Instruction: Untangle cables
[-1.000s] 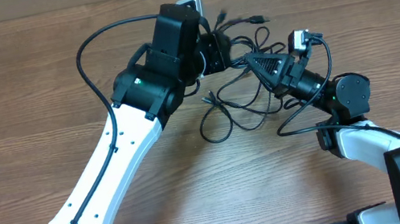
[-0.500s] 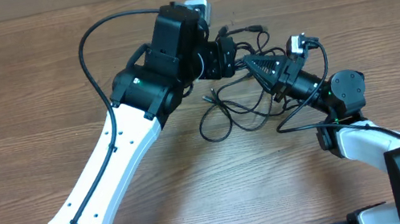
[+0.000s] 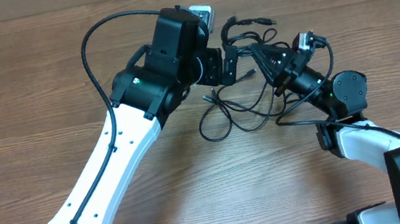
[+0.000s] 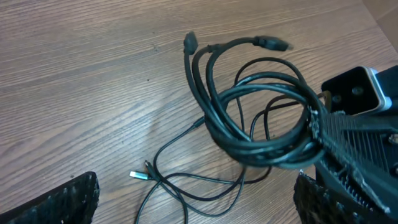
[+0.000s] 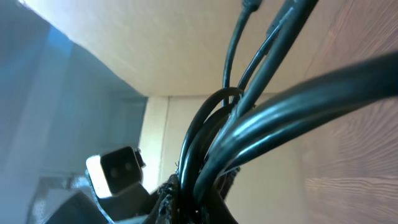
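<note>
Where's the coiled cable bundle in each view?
Overhead: bundle upper centre-right.
Left wrist: centre-right, looped.
Right wrist: fills the middle, very close.
Shared landmark: right gripper, shut on the bundle.

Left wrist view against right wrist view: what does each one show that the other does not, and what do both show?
Only the left wrist: a loose strand with a silver-tipped plug lying flat, and the open left gripper holding nothing. Only the right wrist: a tan surface behind the cords. Both: the wooden table and the bundle of black cables clamped in the shut right gripper.
</note>
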Robot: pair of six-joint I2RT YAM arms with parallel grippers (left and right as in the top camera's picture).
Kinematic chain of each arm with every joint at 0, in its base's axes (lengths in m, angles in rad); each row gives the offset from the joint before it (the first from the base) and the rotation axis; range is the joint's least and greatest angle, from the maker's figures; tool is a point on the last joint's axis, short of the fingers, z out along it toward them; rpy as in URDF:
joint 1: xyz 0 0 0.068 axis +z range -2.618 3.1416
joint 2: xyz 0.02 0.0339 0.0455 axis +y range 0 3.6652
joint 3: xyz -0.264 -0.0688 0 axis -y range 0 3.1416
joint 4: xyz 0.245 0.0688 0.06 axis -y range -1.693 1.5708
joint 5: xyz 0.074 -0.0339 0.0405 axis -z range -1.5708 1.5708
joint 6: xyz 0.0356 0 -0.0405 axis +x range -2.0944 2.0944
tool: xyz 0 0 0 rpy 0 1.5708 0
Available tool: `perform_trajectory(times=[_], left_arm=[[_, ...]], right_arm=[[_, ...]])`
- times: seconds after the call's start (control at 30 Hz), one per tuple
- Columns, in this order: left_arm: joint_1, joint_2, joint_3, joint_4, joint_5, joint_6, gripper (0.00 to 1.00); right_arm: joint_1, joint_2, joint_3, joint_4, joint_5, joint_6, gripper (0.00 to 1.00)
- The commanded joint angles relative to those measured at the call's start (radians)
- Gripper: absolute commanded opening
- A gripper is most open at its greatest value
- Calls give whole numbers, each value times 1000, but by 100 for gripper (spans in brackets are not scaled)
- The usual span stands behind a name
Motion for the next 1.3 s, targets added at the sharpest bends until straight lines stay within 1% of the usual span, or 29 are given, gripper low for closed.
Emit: perform_trajectory(times=[0.0, 0.07, 0.13, 0.23, 0.4, 0.63, 0.77, 0.9, 0.93, 1.03, 1.1, 1.13, 1.27], left_arm=[[5, 2, 20, -2, -11, 72, 99], [5, 2, 20, -3, -13, 102, 98], [5, 2, 20, -2, -14, 107, 97], [5, 2, 20, -2, -14, 106, 99], [5, 2, 20, 10, -35, 106, 100], [5, 2, 20, 43, -149, 106, 100], [5, 2, 20, 53, -172, 106, 100], [5, 2, 20, 54, -169, 106, 99], [5, 2, 20, 52, -165, 105, 100], [5, 2, 20, 46, -109, 111, 95], [4, 2, 20, 43, -22, 178, 96], [5, 2, 20, 43, 21, 219, 97], [5, 2, 20, 34, 96, 346, 100]], right_arm=[[-1, -7, 10, 11, 41, 104, 4], [-1, -7, 10, 11, 41, 143, 4], [-1, -7, 10, 11, 40, 176, 4], [-1, -7, 10, 11, 37, 206, 4], [-1, -7, 10, 16, 15, 208, 4], [-1, -7, 10, 19, -71, 208, 4], [-1, -7, 10, 19, -113, 208, 4], [-1, -7, 10, 19, -116, 208, 4], [-1, -7, 10, 19, -116, 208, 4], [-1, -7, 10, 18, -107, 207, 4], [-1, -7, 10, 18, -95, 206, 4], [-1, -7, 10, 17, -87, 204, 4], [-1, -7, 10, 13, -59, 204, 4]])
